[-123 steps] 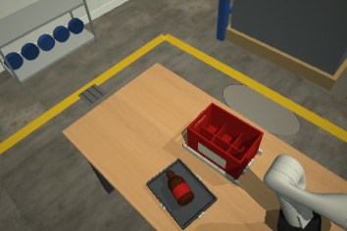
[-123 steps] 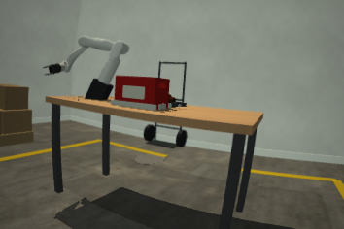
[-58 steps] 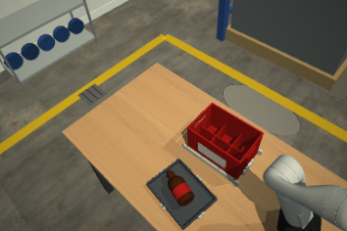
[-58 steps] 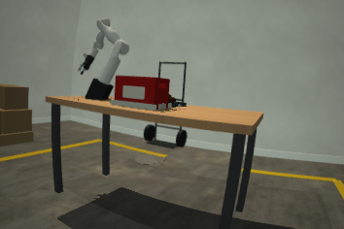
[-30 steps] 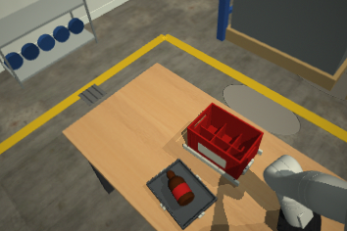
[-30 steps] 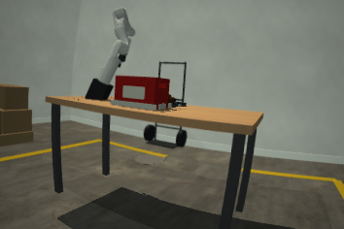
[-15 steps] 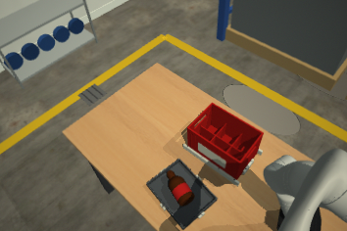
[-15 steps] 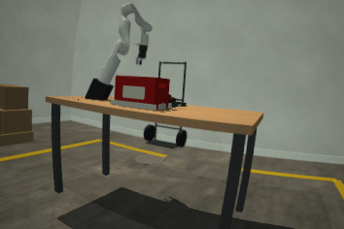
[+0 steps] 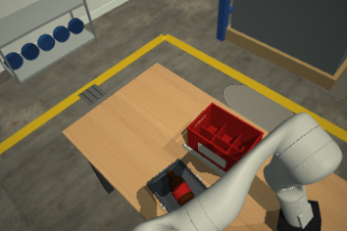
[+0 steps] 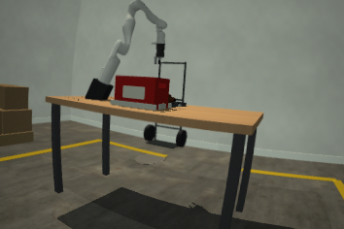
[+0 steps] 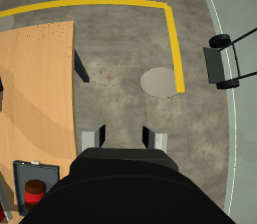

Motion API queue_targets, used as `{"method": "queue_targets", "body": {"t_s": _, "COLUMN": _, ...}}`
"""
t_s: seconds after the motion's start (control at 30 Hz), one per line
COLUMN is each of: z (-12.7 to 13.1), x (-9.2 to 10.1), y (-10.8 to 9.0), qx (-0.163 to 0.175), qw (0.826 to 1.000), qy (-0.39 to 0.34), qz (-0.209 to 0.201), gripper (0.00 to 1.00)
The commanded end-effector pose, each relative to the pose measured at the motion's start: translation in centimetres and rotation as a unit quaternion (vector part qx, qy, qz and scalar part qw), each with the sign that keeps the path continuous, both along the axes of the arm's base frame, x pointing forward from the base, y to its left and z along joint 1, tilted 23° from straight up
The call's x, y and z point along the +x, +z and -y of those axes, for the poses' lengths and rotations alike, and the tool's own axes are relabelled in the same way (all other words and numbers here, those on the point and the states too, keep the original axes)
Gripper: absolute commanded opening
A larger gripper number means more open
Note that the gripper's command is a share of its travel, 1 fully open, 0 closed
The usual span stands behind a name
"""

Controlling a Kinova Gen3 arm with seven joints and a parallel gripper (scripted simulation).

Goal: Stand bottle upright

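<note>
A brown bottle with a red label (image 9: 179,190) lies on its side in the dark grey tray (image 9: 176,187) near the table's front edge; it also shows in the wrist view (image 11: 33,192) at the lower left. The red crate (image 9: 223,136) stands behind the tray on the wooden table. My gripper (image 11: 123,133) is open and empty, high above the table, with its fingers over the floor past the table's edge. In the exterior view the gripper (image 10: 158,54) hangs well above the crate (image 10: 142,90).
The arm's white links (image 9: 274,163) pass over the tray's near side and hide part of it. A hand truck (image 11: 228,65) stands on the floor by the wall. A yellow floor line (image 11: 173,47) runs around the table.
</note>
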State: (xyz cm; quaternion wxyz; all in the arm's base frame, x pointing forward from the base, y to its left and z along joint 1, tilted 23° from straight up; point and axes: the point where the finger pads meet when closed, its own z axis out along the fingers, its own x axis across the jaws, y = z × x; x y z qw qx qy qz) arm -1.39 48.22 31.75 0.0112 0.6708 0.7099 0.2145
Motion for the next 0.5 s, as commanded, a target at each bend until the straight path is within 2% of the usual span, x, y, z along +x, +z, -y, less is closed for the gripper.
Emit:
{"method": "queue_targets", "body": {"t_s": 0.0, "z": 0.6, "x": 4.8, "y": 1.6, "qx": 0.012, "qw": 1.000, "qy": -0.012, "qz": -0.005, "gripper": 1.00}}
{"method": "queue_targets", "body": {"t_s": 0.03, "z": 1.1, "x": 7.1, "y": 2.0, "qx": 0.015, "qw": 1.000, "qy": -0.018, "qz": -0.002, "gripper": 1.00}}
{"method": "queue_targets", "body": {"t_s": 0.07, "z": 1.4, "x": 8.0, "y": 2.2, "qx": 0.016, "qw": 1.000, "qy": -0.020, "qz": -0.001, "gripper": 1.00}}
{"method": "queue_targets", "body": {"t_s": 0.1, "z": 1.4, "x": 8.0, "y": 2.2, "qx": 0.016, "qw": 1.000, "qy": -0.020, "qz": -0.001, "gripper": 1.00}}
{"method": "queue_targets", "body": {"t_s": 0.13, "z": 2.3, "x": 11.1, "y": 2.7, "qx": 0.020, "qw": 0.999, "qy": -0.028, "qz": 0.002, "gripper": 1.00}}
{"method": "queue_targets", "body": {"t_s": 0.2, "z": 2.3, "x": 11.1, "y": 2.7, "qx": 0.020, "qw": 0.999, "qy": -0.028, "qz": 0.002, "gripper": 1.00}}
{"method": "queue_targets", "body": {"t_s": 0.23, "z": 3.4, "x": 14.1, "y": 3.0, "qx": 0.022, "qw": 0.999, "qy": -0.036, "qz": 0.005, "gripper": 1.00}}
{"method": "queue_targets", "body": {"t_s": 0.4, "z": 3.4, "x": 14.1, "y": 3.0, "qx": 0.022, "qw": 0.999, "qy": -0.036, "qz": 0.005, "gripper": 1.00}}
{"method": "queue_targets", "body": {"t_s": 0.43, "z": 4.6, "x": 16.9, "y": 3.2, "qx": 0.023, "qw": 0.999, "qy": -0.043, "qz": 0.008, "gripper": 1.00}}
{"method": "queue_targets", "body": {"t_s": 0.47, "z": 4.6, "x": 16.9, "y": 3.2, "qx": 0.023, "qw": 0.999, "qy": -0.043, "qz": 0.008, "gripper": 1.00}}
